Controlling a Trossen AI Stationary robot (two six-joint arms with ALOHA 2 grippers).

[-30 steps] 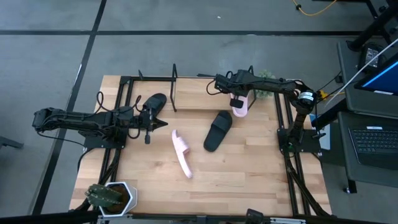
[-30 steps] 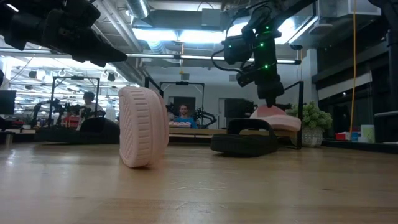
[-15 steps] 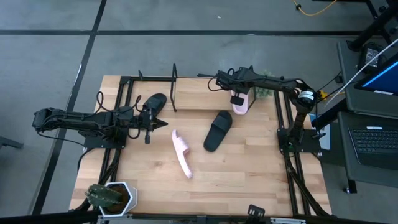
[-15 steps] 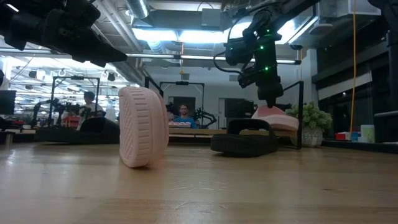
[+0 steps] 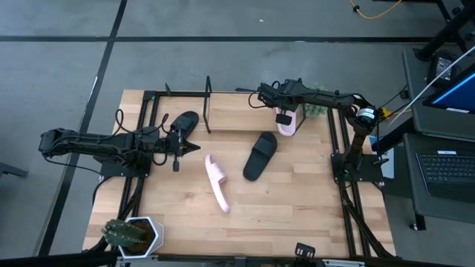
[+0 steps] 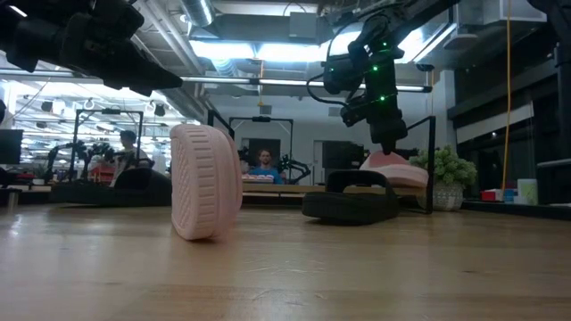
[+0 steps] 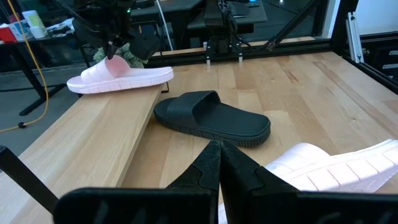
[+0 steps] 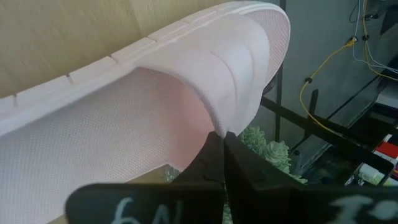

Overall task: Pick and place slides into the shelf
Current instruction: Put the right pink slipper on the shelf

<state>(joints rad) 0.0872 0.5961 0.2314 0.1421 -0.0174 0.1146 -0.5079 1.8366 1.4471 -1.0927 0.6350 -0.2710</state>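
Wooden tabletop (image 5: 297, 215) carried everything. The shelf (image 5: 237, 111) stood along its far edge, black end frames and a light board.

Left arm (image 5: 96, 144) reached in level from the left side, its gripper (image 5: 176, 152) in the air just beside a black slide (image 5: 182, 123) at the shelf's left end; whether that slide lay on the board or in front of it could not be told. Jaws were fully together, holding nothing; in the left wrist view the two fingers (image 7: 214, 171) met in a closed point.

Right arm (image 5: 334, 100) stretched across the shelf's right end. Right gripper (image 5: 282, 116) hung over a pale pink slide (image 5: 288, 124) that lay flat on the shelf board. In the right wrist view the fingers (image 8: 221, 158) were pressed together, tips right at the edge of the pink strap (image 8: 230, 68); no strap showed between them, so closed on nothing. Whether the tips touched the strap could not be told.

Second black slide (image 5: 260, 155) lay flat on the table, just in front of the shelf, near the middle.

Second pink slide (image 5: 217, 182) stood on its edge toward the table's centre, sole (image 6: 206, 182) facing left.

Potted plant (image 5: 132, 234) sat at the near left corner.
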